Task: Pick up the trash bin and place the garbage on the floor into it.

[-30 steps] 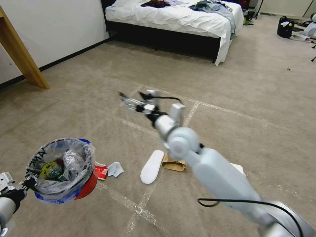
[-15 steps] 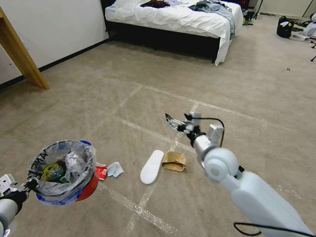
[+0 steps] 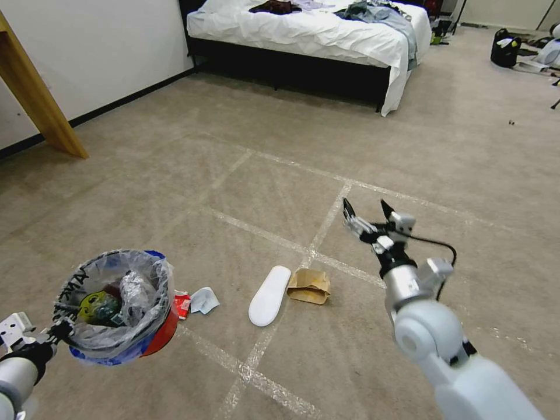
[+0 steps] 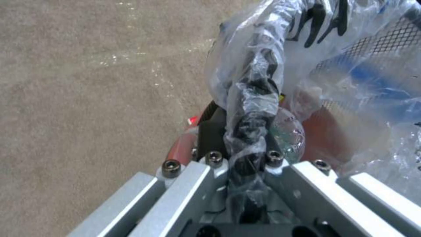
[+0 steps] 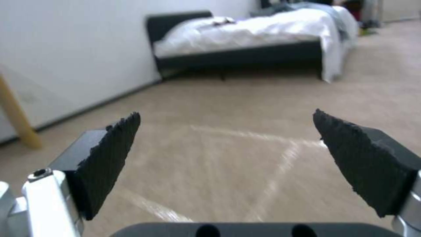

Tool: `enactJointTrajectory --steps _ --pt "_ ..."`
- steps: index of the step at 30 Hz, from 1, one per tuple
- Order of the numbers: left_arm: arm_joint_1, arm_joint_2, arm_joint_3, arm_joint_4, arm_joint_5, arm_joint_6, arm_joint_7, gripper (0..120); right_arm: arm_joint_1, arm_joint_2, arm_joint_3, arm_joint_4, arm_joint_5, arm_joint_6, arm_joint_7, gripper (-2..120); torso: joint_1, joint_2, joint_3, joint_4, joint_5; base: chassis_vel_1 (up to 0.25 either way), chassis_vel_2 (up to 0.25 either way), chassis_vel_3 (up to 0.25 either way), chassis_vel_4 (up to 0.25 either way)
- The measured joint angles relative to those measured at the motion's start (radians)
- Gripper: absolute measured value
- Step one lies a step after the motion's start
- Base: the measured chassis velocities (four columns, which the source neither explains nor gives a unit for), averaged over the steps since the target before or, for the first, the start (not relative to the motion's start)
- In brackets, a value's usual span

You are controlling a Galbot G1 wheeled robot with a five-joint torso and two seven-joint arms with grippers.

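**Right arm swinging back off the bin, fingers empty**

Comparing with a second ago: right gripper (image 3: 368, 211) sweeping from upper centre, near the bin side, across to the right and lower, now hanging in the air above the floor (image 3: 245, 134) past a taped line, well apart from the litter. Fingers (image 5: 111, 154) spread wide, nothing between them, only carpet and the bed (image 3: 303, 35) ahead in the right wrist view. Reading that as a drop finished and a return for the next piece, a judgement only.

Left gripper (image 3: 55, 332) staying low at the left, clamped on the rim and clear liner of the trash bin (image 3: 116, 303), holding it off the floor; pinch on bunched plastic plain in the left wrist view. Bin barely drifting across the three head frames. Already carrying a green-labelled bottle (image 3: 96, 306) and crumpled plastic.

Still lying on the floor, unmoved: white slipper (image 3: 269, 295), touching or just beside the brown paper bag (image 3: 309, 286); red wrapper (image 3: 182, 304) and light-blue scrap (image 3: 204, 300) just beside the bin.

Task partway along: bin up, some litter in, at least four pieces left.
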Motion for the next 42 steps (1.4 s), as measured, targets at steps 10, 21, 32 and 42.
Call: enactJointTrajectory --steps 10,21,32,42 --pt "0.006 -0.002 -0.002 0.001 0.001 -0.001 0.005 0 -0.06 0.035 -0.001 -0.002 0.027 -0.07 0.101 100 0.0 0.0 0.0 0.0001 0.0 0.0 0.0 0.0 0.0" --pt "0.02 0.004 -0.012 -0.001 -0.005 -0.004 0.011 0 0.14 0.09 -0.067 -0.299 0.378 -0.349 0.294 100 0.0 0.0 0.0 0.0003 0.0 0.0 0.0 0.0 0.0" --pt "0.027 0.004 -0.014 -0.008 -0.005 -0.005 0.009 0 0.295 0.137 -0.169 -0.581 0.397 -0.403 0.246 100 0.0 0.0 0.0 0.0002 -0.0002 0.0 0.0 0.0 0.0" --pt "0.041 -0.002 -0.02 -0.018 -0.005 -0.006 0.009 0 0.381 0.186 -0.232 -0.753 0.37 -0.391 0.182 100 0.0 0.0 0.0 0.0002 -0.0002 0.0 0.0 0.0 0.0"
